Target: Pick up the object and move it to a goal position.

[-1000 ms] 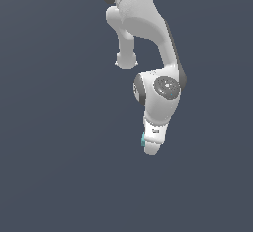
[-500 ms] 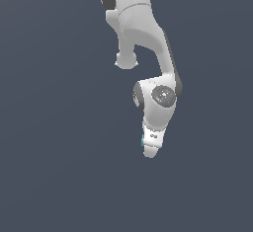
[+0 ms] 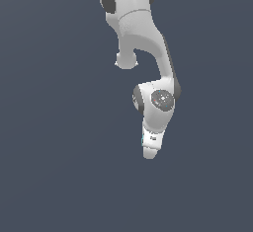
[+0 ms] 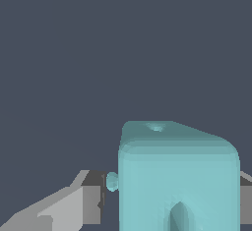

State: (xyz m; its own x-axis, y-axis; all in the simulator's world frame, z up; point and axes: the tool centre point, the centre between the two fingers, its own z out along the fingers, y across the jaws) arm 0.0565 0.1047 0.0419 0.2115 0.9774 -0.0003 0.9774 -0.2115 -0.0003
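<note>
My gripper (image 3: 149,149) clamped on the teal block (image 4: 177,176), fingers (image 4: 81,200) pressed to its sides at three and nine o'clock, white arm (image 3: 143,43) hanging from twelve o'clock over plain grey ground.

In the exterior view we see only a teal sliver of the object (image 3: 142,139) behind the pincer (image 3: 149,152); the wrist view's edge crops its lower part.
</note>
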